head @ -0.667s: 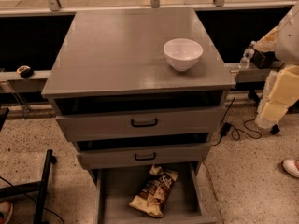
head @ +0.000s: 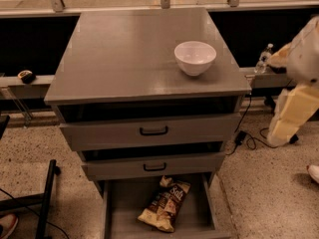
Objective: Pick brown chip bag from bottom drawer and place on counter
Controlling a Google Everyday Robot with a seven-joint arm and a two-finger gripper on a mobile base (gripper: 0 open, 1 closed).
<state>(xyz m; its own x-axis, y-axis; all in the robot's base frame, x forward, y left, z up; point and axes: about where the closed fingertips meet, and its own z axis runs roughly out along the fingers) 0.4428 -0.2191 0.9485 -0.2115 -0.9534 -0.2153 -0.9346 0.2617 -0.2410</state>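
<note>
One crinkly chip bag [head: 164, 205] in bottom drawer [head: 124, 209], one round bowl [head: 195, 57] on smooth bench [head: 119, 54]; claw [head: 275, 66] at three o'clock, state unclear.

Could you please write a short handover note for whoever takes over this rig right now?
Gripper: raised above counter height at the right of the cabinet, away from the drawers and the bag.
Brown chip bag: lying on the floor of the open bottom drawer, untouched.
Counter: carries a white bowl on its right side; its left half looks like the better spot.
Done: the drawer is open.
Left: reach in, grasp the bag, lift it out, set it on the counter.
</note>
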